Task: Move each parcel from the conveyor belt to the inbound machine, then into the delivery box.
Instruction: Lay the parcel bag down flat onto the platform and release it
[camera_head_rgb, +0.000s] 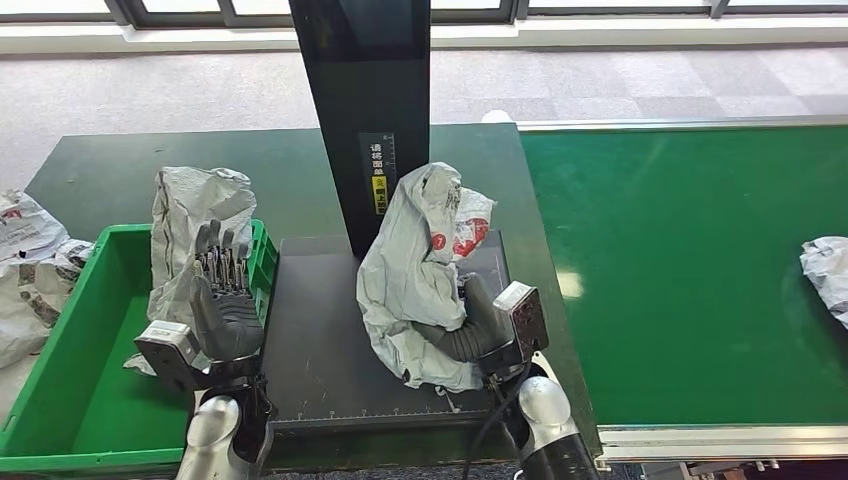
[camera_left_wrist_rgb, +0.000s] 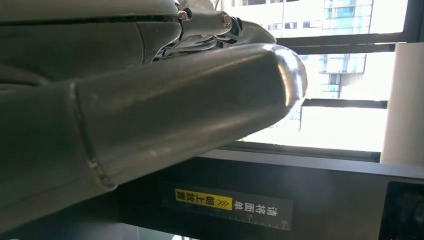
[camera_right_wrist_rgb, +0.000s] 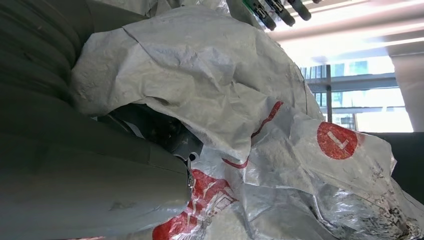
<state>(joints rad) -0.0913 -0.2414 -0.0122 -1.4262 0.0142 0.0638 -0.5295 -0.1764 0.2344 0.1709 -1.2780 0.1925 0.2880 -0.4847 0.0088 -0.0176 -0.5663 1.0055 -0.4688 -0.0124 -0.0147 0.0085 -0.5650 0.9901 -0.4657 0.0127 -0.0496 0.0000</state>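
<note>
Floor: pale grey carpet (camera_head_rgb: 180, 95) beyond the far edge of the work area.
Window frame: white sill and dark frames (camera_head_rgb: 620, 12) along the far wall.
Outside: glass-fronted buildings (camera_left_wrist_rgb: 350, 30) in bright daylight, seen through the windows.

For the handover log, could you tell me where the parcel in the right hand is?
In the head view, the grey parcel stands on the dark scanner platform beside the black column, gripped by the right hand.

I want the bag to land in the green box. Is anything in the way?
Yes. The left robot hand is raised by the green box's right wall, between the box and the parcel that the right robot hand holds.
</note>
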